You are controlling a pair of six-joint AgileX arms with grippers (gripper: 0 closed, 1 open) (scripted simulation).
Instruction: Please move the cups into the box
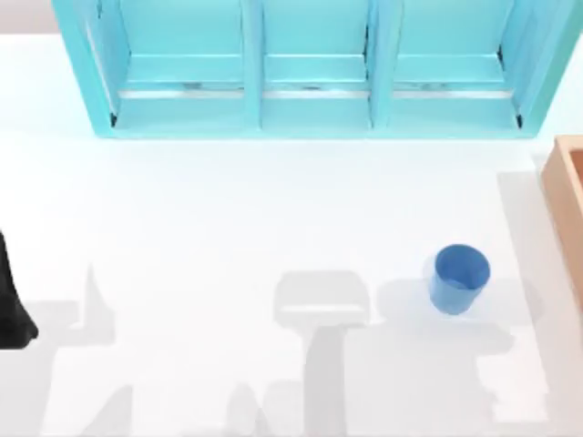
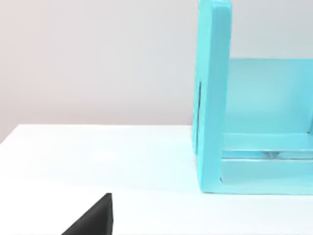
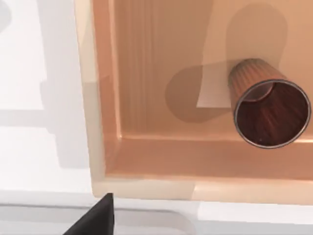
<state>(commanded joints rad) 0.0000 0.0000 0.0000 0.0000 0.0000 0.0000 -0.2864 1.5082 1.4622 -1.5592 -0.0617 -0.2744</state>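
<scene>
The blue cup stands upright on the white table at the right, a little left of the box. The tan box reaches in from the table's right edge. In the right wrist view I look down into the box. The reddish-brown ribbed cup sits inside its walls, mouth up, touched by nothing. My right gripper hovers open above the box's corner, with one dark finger showing. My left arm is parked at the table's left edge, its gripper open and holding nothing.
A big turquoise shelf unit runs along the back of the table, and its side wall stands ahead of the left wrist. Bare white tabletop lies between the shelf and the front edge.
</scene>
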